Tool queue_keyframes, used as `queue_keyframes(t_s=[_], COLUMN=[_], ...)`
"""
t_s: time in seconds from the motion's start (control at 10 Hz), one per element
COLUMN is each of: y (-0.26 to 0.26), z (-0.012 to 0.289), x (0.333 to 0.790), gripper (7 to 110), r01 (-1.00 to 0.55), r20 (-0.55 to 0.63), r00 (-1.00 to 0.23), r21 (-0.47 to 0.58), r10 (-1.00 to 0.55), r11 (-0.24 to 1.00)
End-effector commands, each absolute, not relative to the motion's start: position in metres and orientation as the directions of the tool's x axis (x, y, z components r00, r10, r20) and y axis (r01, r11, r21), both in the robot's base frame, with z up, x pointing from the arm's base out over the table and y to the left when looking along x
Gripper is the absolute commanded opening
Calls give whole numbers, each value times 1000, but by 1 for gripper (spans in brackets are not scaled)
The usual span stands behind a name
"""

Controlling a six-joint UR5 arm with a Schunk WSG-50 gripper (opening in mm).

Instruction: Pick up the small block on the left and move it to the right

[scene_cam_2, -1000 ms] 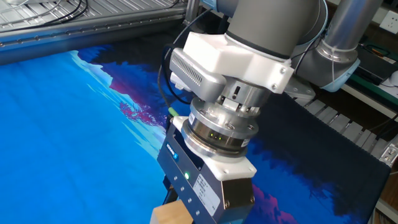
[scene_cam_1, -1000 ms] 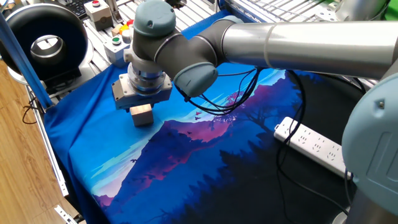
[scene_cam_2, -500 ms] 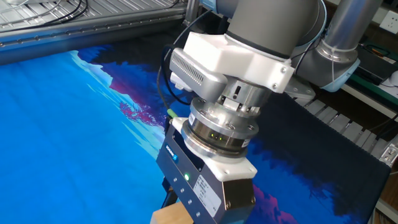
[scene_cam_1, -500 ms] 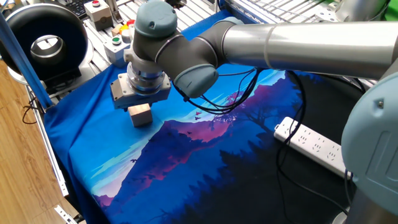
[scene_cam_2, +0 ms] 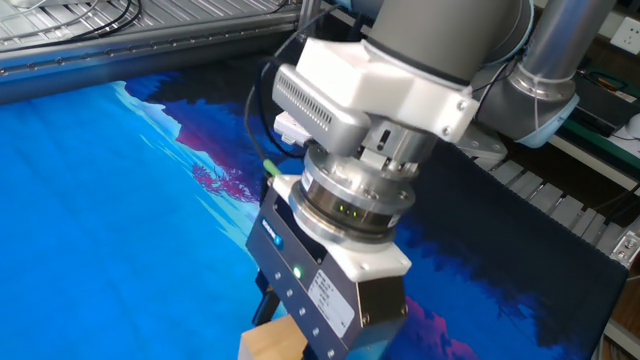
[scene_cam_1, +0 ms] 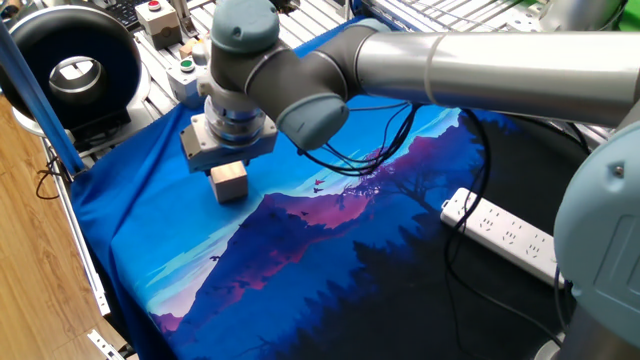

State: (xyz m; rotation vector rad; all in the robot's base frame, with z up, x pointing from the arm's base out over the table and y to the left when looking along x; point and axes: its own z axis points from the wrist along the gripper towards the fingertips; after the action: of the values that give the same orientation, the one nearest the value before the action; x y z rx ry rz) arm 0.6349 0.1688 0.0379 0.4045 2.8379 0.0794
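The gripper (scene_cam_1: pixel 228 172) pointed straight down over the left part of the cloth, and the small block (scene_cam_1: pixel 229 182) sat directly beneath its body, between where the fingers would reach. Neither view showed the fingers clearly, so I could not tell whether they were spread or pinching the cube; in the other fixed view only a tan corner of the block showed under the gripper housing. The vertical pose suits a top-down grasp, squaring the jaws to the cube's flat faces before any carry to the right. Beyond the gripper lay the blue mountain-print cloth (scene_cam_1: pixel 300 260), and far to its right a white power strip (scene_cam_1: pixel 505 234). Compared with a second earlier, the wrist sat slightly higher and the block appeared marginally shifted, perhaps just lifting.
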Motion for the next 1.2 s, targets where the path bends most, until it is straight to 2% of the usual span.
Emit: queue_keyframes(t_s=[0.0,0.6,0.7,0.8,1.1], y=[165,149,134,112,66], z=[47,80,81,82,96], x=[635,628,624,618,606], gripper=[66,66,66,22,22], r01=[266,255,264,258,192], r20=[-251,-194,-173,-147,-94], r00=[-927,-946,-950,-957,-979], r21=[84,42,6,-45,-144], r10=[279,258,261,249,180], r11=[960,966,965,965,971])
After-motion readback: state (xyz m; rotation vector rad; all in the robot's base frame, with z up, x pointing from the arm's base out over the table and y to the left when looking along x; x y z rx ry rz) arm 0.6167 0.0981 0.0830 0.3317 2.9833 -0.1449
